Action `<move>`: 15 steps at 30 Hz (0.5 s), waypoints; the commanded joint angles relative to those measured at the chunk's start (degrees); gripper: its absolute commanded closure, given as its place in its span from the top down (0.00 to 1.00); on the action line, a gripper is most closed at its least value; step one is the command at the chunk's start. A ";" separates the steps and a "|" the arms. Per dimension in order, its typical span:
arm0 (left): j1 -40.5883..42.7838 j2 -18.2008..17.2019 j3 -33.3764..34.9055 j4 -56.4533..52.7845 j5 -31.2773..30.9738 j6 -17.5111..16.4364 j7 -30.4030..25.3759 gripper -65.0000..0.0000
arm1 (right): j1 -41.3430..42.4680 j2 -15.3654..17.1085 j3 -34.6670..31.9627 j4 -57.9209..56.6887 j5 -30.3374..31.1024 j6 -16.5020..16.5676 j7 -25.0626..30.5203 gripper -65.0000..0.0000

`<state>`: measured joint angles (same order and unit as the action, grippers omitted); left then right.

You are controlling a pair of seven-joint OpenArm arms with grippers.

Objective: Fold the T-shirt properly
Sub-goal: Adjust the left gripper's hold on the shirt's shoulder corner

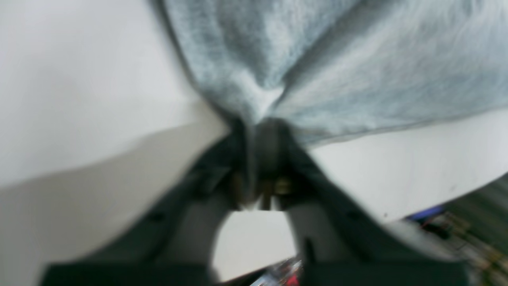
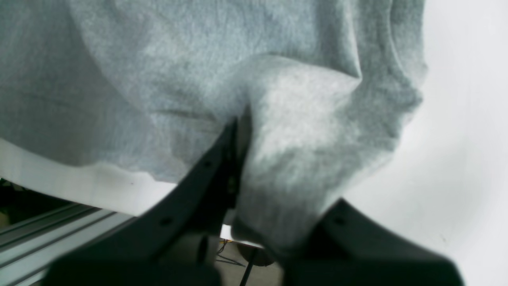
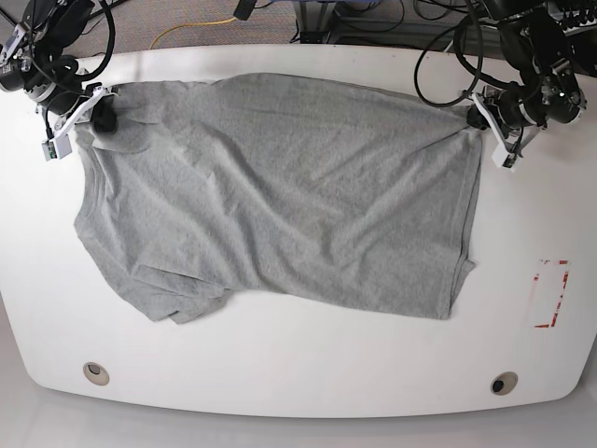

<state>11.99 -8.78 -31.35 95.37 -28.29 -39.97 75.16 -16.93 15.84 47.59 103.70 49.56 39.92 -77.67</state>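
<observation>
White and rounded at its corners, the table (image 3: 298, 373) fills nearly the whole base view, with a strip of carpeted floor and a yellow cable (image 3: 191, 28) along the top edge of the frame. Two round holes sit near the table's lower edge, one at lower left (image 3: 96, 372) and one at lower right (image 3: 504, 383), and a red-marked rectangle (image 3: 550, 294) lies at the right side.

The T-shirt (image 3: 280, 196) is spread plain grey side up across the middle of the table, its long axis running left to right across the frame. Its straight hem faces the right side of the picture, and a sleeve (image 3: 187, 303) sticks out crumpled toward lower left. The cloth is wrinkled, with creases fanning from the two upper corners.

At upper right of the base view the left gripper (image 3: 478, 114) sits at the shirt's upper right corner. The left wrist view, blurred, shows what the base view cannot: the dark jaws drawn narrow together with the shirt's edge (image 1: 258, 107) pinched between them, and cluttered items past the table edge at lower right.

At upper left of the base view the right gripper (image 3: 98, 117) meets the shirt's upper left corner. The right wrist view shows its jaws closed tight on a bunched fold of grey fabric (image 2: 293, 131) draped over one finger, with an aluminium rail (image 2: 47, 234) below the table edge at lower left.
</observation>
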 commanded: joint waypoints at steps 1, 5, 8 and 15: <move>0.45 -0.24 -1.83 -0.21 2.93 -0.03 1.99 0.02 | 0.27 0.21 0.45 0.78 0.86 0.08 0.88 0.00; 0.54 -0.24 -4.65 2.43 2.49 -0.03 2.08 0.02 | -0.26 -1.11 0.54 0.78 0.86 0.08 0.88 0.00; 0.98 -0.15 -5.96 8.76 2.40 -0.03 2.43 0.02 | -1.31 -1.37 0.54 0.78 0.86 0.08 0.88 0.00; 5.46 -0.59 -6.67 18.87 0.12 -0.03 4.84 0.02 | -5.36 -3.92 0.54 0.87 5.69 0.08 0.88 0.00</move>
<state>16.78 -8.45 -37.71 112.16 -28.18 -39.94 79.92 -21.71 11.14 47.68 103.59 52.31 39.90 -77.76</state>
